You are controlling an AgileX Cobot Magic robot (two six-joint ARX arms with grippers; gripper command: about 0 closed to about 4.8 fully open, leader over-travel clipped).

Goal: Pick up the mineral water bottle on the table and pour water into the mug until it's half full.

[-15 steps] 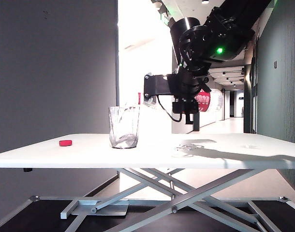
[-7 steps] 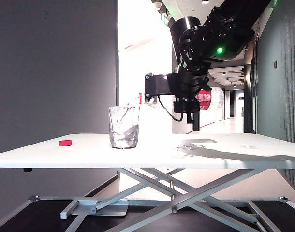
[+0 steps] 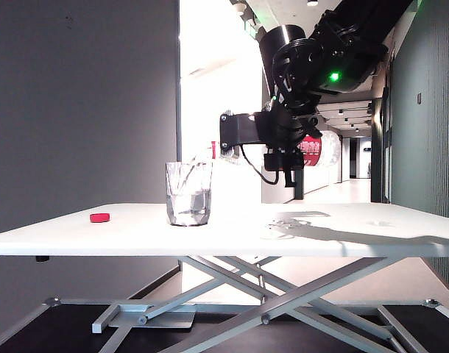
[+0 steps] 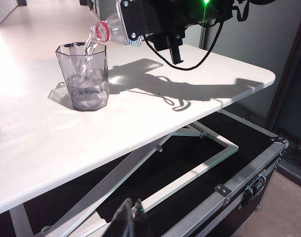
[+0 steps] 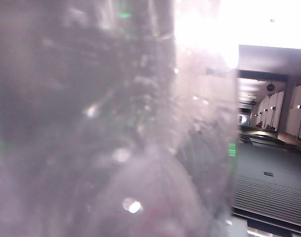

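Mineral water bottle (image 3: 316, 151) is in my right gripper (image 3: 283, 143), held up in the air above the table (image 3: 357, 228), to the right of the mug (image 3: 188, 193) in the exterior view. Long axis lies near level, tipped slightly mouth-down. Its mouth and red neck ring (image 4: 102, 31) point toward the mug and sit just above its rim; its base points the opposite way, behind my wrist. A thin stream of water (image 4: 86, 52) runs from the mouth into the mug.

Right gripper: jaws pinched on the bottle's body around the red-and-white label. My right wrist camera is filled with blurred clear plastic (image 5: 116, 123), nothing else readable there apart from a corridor at the edge.

Mug stands upright on the table, directly under the bottle's mouth, with water in its lower part. Exact fill level I can't judge through the faceted glass.

Small red disc (image 3: 99, 218) lies flat on the table, well apart from the mug, on the side away from the bottle.

Left gripper (image 4: 130, 217): held above table height on the near side of the mug, touching nothing. Only dark fingertips show, close together; I can't tell whether they are fully pressed.
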